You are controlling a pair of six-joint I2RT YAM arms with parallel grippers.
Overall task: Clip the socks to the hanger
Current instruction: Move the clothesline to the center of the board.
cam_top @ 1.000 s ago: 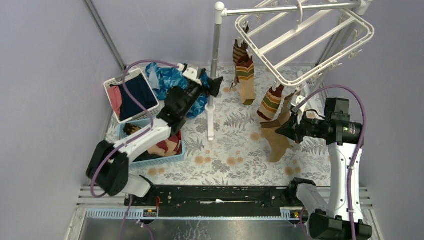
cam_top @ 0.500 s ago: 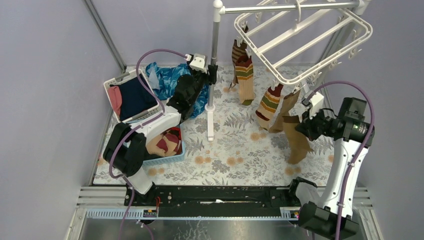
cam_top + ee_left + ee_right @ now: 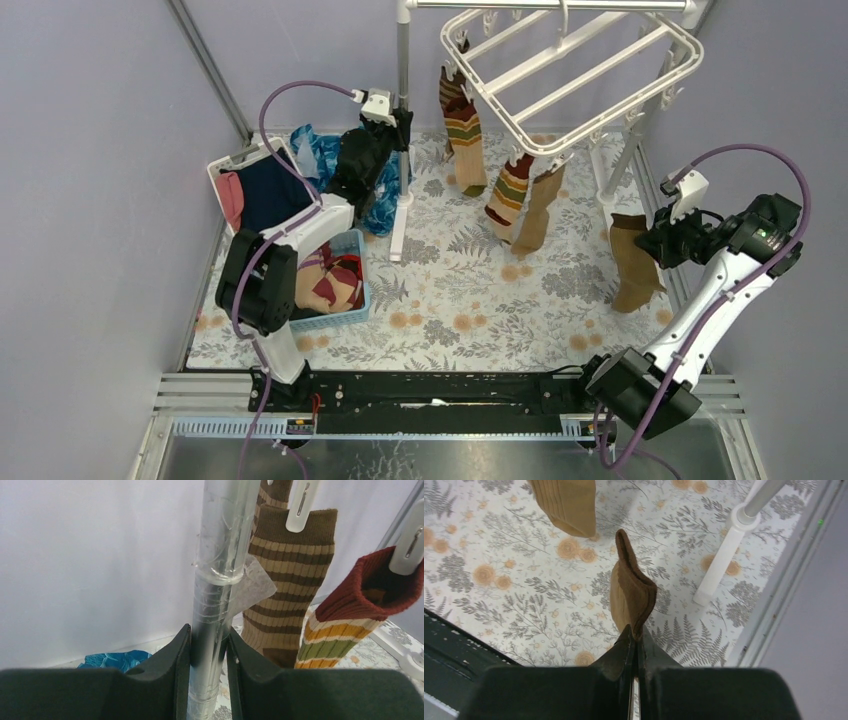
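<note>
The white hanger (image 3: 600,120) hangs from the rack's top bar. Four socks are clipped to it: a brown striped one (image 3: 465,130), two with red and green bands (image 3: 508,190) and a plain tan one (image 3: 535,215). My left gripper (image 3: 400,125) is shut on the rack pole (image 3: 402,70); in the left wrist view both fingers press the pole (image 3: 217,580), with the striped sock (image 3: 287,580) just behind. My right gripper (image 3: 655,243) is shut on the cuff of a plain brown sock (image 3: 632,265), which dangles over the mat at far right, apart from the hanger. The right wrist view shows that sock (image 3: 631,590) pinched in my right gripper (image 3: 636,635).
A blue basket (image 3: 352,240) with more socks sits at left, behind it a white basket (image 3: 225,165) of navy and pink clothes and a blue patterned cloth (image 3: 325,155). The rack's foot (image 3: 397,240) and right leg (image 3: 719,575) stand on the floral mat.
My left gripper moved across to the pole and closed on it; rack and hanger shifted left. My right gripper carried the brown sock rightward, away from the hanger.
</note>
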